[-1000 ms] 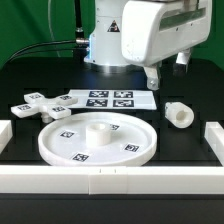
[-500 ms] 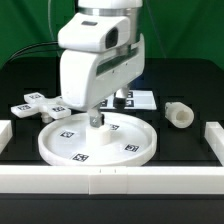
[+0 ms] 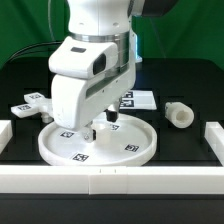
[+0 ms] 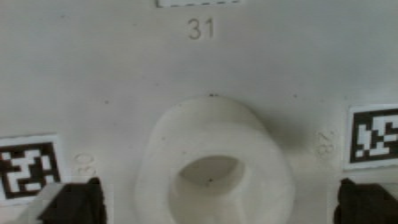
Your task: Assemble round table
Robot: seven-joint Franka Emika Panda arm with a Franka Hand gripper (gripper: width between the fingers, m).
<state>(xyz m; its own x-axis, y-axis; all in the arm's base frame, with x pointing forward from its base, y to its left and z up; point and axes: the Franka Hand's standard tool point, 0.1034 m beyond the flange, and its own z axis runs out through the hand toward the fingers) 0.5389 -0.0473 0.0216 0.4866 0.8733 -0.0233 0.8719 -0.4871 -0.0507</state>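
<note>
The large white rimmed disc (image 3: 130,150) lies flat on the black table, with small tags on its face. My gripper (image 3: 91,134) hangs low over the disc's middle, partly hiding the central hub in the exterior view. In the wrist view the hub (image 4: 217,160) sits between my two black fingertips (image 4: 73,203), which stand wide apart on either side of it, so the gripper (image 4: 221,204) is open and empty. The short cylindrical leg (image 3: 180,113) lies on its side at the exterior view's right. The cross-shaped foot (image 3: 30,101) lies at the exterior view's left, partly hidden by the arm.
The marker board (image 3: 138,99) lies behind the disc, mostly hidden by the arm. White border rails run along the front (image 3: 110,181) and stand at the left (image 3: 4,133) and right (image 3: 214,136) edges.
The arm has swung from the back right toward the exterior view's left and come down over the disc; the gripper now sits lower, around the hub.
</note>
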